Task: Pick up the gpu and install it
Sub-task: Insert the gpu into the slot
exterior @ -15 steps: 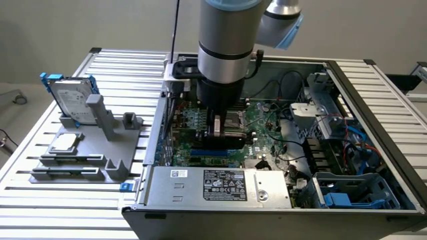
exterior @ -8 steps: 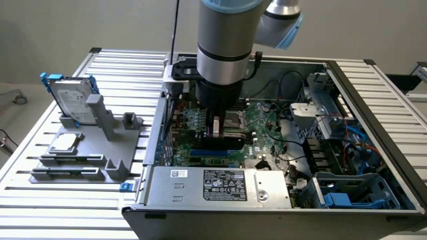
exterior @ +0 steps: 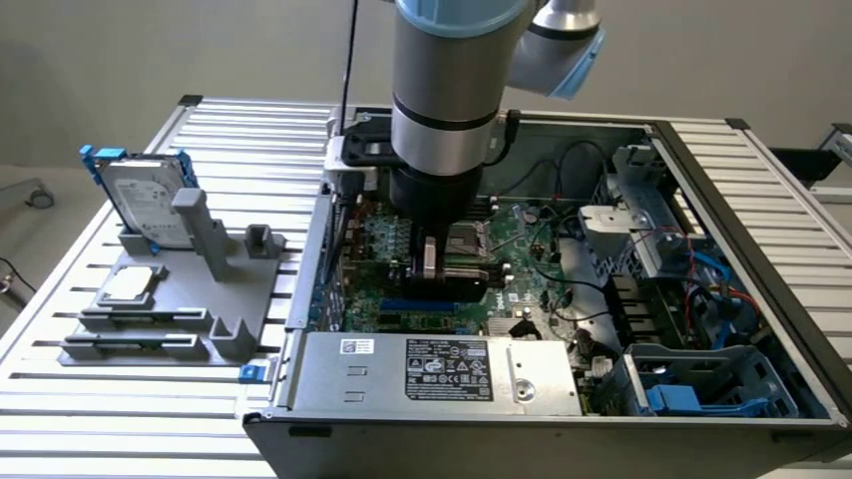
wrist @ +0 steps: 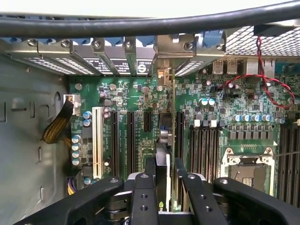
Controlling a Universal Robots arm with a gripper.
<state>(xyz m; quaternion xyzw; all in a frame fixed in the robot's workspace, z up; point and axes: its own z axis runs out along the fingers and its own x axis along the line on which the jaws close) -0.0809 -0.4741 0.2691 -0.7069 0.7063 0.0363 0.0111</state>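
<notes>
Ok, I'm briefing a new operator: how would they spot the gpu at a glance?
Find the open computer case on the slatted table, where the arm reaches in. The gpu is the thin card held on edge in the gripper, over the motherboard; the long black slots beside it hold no card.

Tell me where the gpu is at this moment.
In the wrist view the gpu stands edge-on in the gripper, over the expansion slots of the motherboard inside the computer case.
</notes>
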